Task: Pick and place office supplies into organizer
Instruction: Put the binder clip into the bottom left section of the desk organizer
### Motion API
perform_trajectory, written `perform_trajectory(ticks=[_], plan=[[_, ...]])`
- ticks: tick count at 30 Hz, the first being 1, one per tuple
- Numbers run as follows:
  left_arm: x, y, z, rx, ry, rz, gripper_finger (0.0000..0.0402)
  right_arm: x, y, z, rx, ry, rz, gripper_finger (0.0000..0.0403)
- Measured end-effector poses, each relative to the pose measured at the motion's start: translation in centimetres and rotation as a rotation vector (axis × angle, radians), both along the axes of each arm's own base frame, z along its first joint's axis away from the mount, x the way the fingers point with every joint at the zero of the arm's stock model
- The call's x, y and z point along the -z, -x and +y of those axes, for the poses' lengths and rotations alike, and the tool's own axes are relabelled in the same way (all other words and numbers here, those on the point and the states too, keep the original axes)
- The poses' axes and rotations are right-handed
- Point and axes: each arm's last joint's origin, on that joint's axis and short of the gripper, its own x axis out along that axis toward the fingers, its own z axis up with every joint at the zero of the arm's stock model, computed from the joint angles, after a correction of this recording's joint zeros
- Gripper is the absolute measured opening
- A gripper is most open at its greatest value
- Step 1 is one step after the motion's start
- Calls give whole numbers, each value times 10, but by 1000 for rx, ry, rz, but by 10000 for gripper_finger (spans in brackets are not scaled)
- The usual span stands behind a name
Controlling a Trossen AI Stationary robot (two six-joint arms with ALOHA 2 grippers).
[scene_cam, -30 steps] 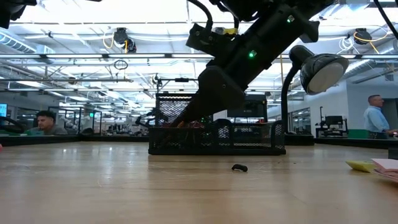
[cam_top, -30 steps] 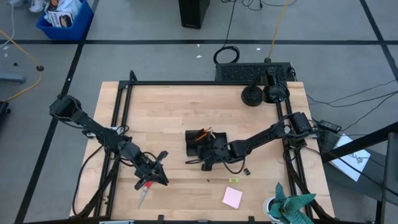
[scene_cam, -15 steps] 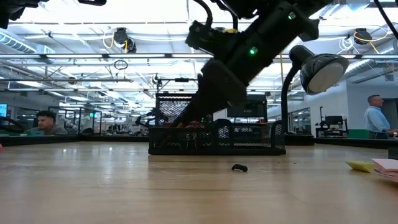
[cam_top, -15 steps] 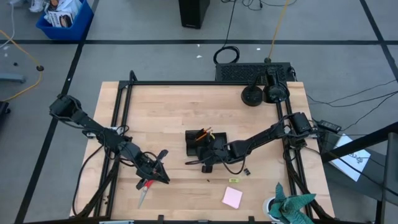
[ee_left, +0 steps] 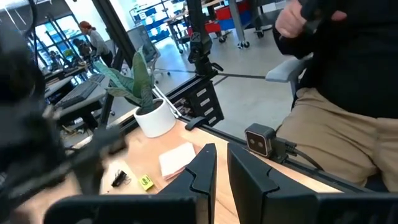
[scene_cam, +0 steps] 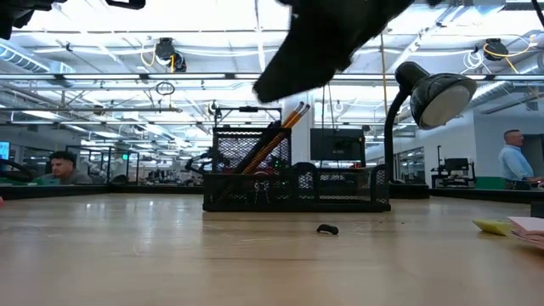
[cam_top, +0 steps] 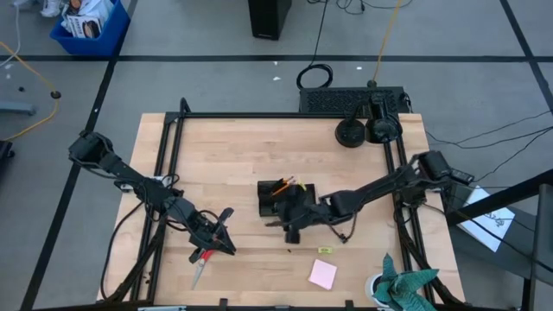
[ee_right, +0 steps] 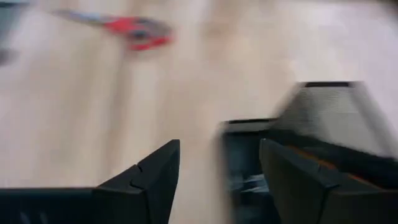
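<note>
The organizer sits near the middle of the worktop, and orange pencils already stand in its tall mesh cup, leaning to the right in the low view; what else lies in the low compartments is too dim to tell. The right tool hangs just at the near edge of the organizer with its fingers spread apart and nothing between them, which reads as a drop-off just made. Much is left out on the worktop: the red-handled scissors near the front left, a binder clip right of the organizer, another small dark clip in front of it, the small yellow pad and the pink sticky-note pad toward the front right. The left tool hovers just beside the scissors with its fingers almost together, holding nothing that shows. By my reckoning the task is in its early part.
</note>
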Motion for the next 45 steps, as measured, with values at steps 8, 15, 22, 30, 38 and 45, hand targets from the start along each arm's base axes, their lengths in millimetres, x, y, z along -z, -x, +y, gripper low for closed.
perform_trajectory(ticks=[8,15,22,30,38,45], plan=[[3,0,0,-2,-11,26,47,-25,62,34,-77,-190,279,196],[3,0,1,-23,-15,26,47,-10,91,56,119,-185,368,189],[3,-1,2,-74,-2,36,47,28,101,64,253,-121,573,189],[7,-1,4,-149,-32,67,47,29,120,63,379,-92,684,189],[7,-7,18,-541,106,111,47,28,120,63,410,-108,677,189],[7,-9,23,-542,137,128,47,29,121,63,410,-109,677,189]])
